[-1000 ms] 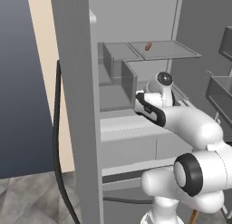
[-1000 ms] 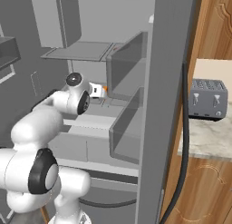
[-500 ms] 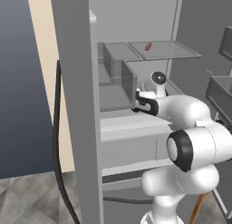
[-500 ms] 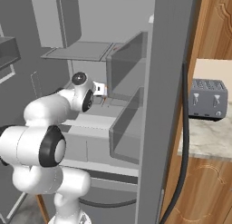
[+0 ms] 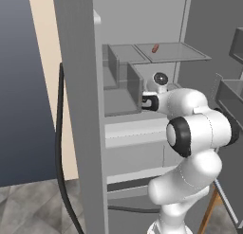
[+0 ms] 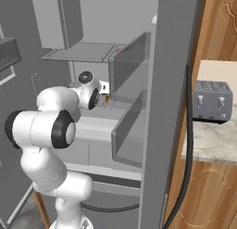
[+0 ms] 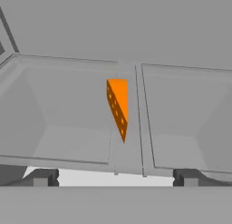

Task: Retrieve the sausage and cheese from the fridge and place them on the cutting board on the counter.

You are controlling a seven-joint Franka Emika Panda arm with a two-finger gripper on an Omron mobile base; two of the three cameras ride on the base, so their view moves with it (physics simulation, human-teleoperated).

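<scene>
White arm reaching into the open tall grey fridge, its pincer spread wide and holding nothing.

The orange-yellow wedge of cheese stands on a grey inner shelf straight ahead of the dark fingertips, apart from them. The small reddish-brown sausage lies on the glass shelf above. Beyond the fridge door, a grey toaster sits on the beige marbled stone table against brown wooden panelling; grey floor tiles show below.
</scene>
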